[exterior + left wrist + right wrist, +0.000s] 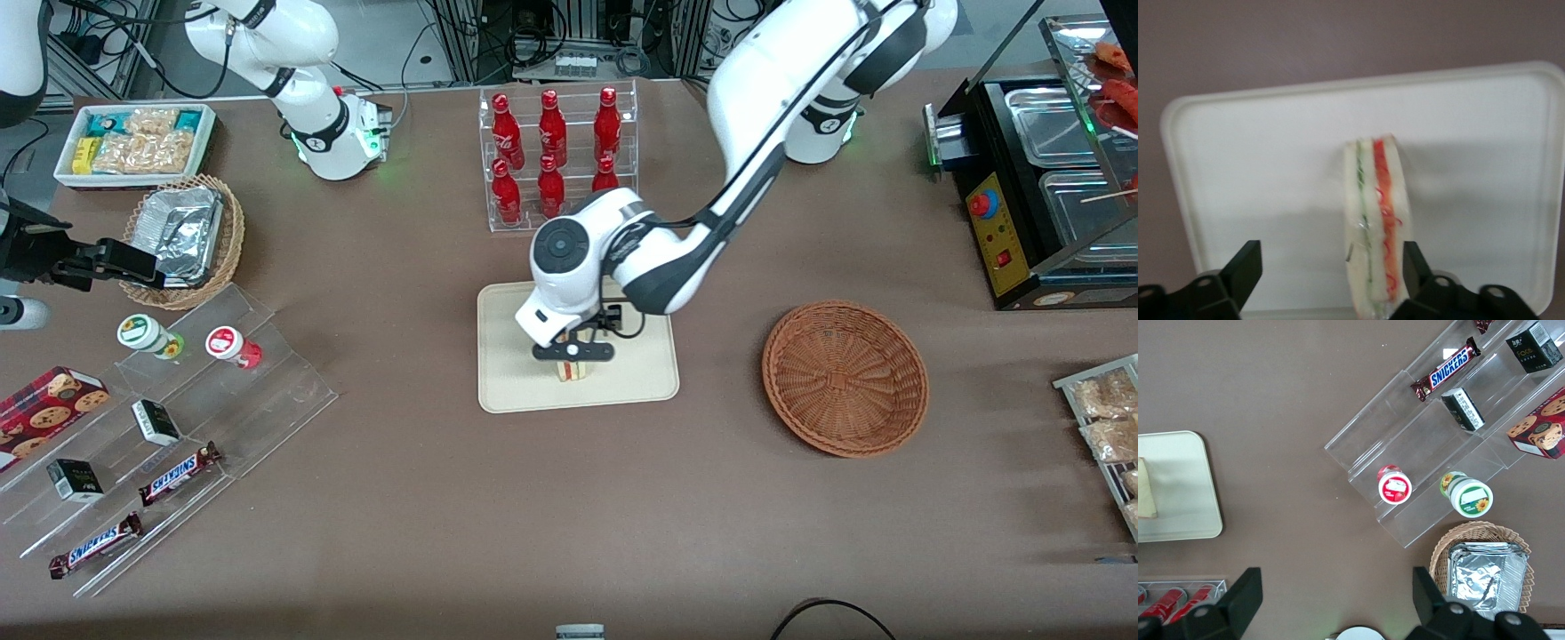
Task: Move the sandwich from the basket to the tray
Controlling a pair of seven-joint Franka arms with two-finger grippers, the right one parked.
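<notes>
Front view: the left arm's black two-finger gripper (573,353) hangs over the flat rectangular cream-beige tray (507,391) near the middle of the brown table. The small triangular sandwich of pale white bread with red, orange and green filling (573,370) stands on the tray, directly under the gripper. The round reddish-brown woven wicker basket (845,378) sits well apart from the tray, toward the working arm's end of the table. A clear rack of red bottles (556,156) stands farther from the camera than the tray.

Left wrist view: the sandwich (1376,227) rests upright on its edge on the tray (1258,173), filling stripes facing the camera. The gripper (1331,270) is spread wide; one dark fingertip (1247,267) stands clear of the bread and the other is just beside its red-striped side, contact unclear.

Right wrist view: a corner of the tray (1185,513) shows with a sliver of the sandwich (1145,490) on it.
</notes>
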